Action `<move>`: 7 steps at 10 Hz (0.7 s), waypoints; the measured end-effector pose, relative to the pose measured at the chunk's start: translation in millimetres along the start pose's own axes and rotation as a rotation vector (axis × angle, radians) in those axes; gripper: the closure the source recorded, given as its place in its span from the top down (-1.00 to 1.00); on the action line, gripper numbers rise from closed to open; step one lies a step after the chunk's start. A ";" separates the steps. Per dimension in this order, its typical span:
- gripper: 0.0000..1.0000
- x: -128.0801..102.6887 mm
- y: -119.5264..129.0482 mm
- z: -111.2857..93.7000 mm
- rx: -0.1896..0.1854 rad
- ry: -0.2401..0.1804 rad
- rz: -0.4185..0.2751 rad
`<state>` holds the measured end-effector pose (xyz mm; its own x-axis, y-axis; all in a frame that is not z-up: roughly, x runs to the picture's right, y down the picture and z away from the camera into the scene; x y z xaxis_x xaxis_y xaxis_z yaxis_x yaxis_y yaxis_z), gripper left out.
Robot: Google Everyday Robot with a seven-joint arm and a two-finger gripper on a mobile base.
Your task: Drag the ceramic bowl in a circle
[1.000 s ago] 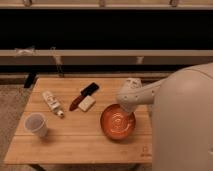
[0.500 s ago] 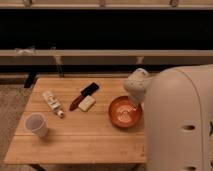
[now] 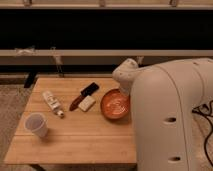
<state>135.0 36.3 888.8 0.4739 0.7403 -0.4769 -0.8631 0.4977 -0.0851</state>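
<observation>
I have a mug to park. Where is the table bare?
Bare wood runs along the front edge of the wooden table, between the white plastic cup and the orange ceramic bowl. The centre is crowded. The hand is by the bowl.

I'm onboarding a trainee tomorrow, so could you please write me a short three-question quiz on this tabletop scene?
1. True or false: the ceramic bowl lies upside down.
2. Which item stands nearest the table's front left corner? A) white cup B) tube C) black object
3. Fill in: the gripper sits at the bowl's far ____ rim.

Key: 1 false; 2 A; 3 right.
</observation>
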 end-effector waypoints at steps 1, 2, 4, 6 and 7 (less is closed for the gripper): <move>0.58 -8.1 8.5 -2.7 -0.005 -0.006 -0.015; 0.60 -16.8 21.0 -6.6 -0.012 -0.015 -0.037; 0.60 -20.7 30.2 -17.2 -0.021 -0.040 -0.066; 0.60 -25.8 39.0 -25.8 -0.030 -0.062 -0.089; 0.60 -25.9 41.1 -28.1 -0.040 -0.072 -0.097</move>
<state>82.4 24.8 873.1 0.5656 0.7205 -0.4012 -0.8181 0.5515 -0.1629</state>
